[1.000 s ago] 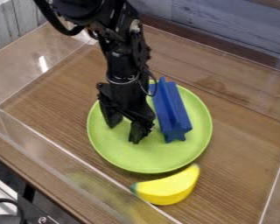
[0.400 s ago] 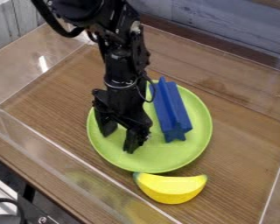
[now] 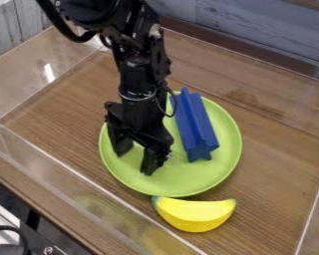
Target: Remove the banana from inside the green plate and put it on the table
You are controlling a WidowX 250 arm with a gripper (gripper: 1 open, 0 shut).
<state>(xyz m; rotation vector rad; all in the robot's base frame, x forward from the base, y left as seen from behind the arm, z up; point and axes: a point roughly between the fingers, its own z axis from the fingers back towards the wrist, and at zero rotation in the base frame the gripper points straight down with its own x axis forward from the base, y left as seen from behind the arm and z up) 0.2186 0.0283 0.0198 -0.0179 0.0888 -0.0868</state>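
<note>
Pointing straight down, the black gripper (image 3: 141,151) hangs over the left part of the green plate (image 3: 210,173), its two dark fingers (image 3: 124,141) spread wide with nothing between them. The fingertips sit very close to the plate's surface; whether they touch it cannot be told. The arm (image 3: 136,62) rises from the gripper toward 11 o'clock, up to the top edge of the view.

The banana (image 3: 195,212) lies outside the plate, on the table (image 3: 56,105), at about 6 o'clock from the plate's centre and just beside its near rim. It is yellow, curved, and lies on its side with its ends pointing left and right. Whether it touches the rim cannot be told. The gripper is apart from it, at about 11 o'clock from the banana.

A blue block (image 3: 197,126) rests inside the plate, in its right half, at about 2 o'clock from the gripper and just beside it. It runs lengthwise from the plate's far rim toward its middle.

Clear walls (image 3: 29,62) stand along the table's edges.
</note>
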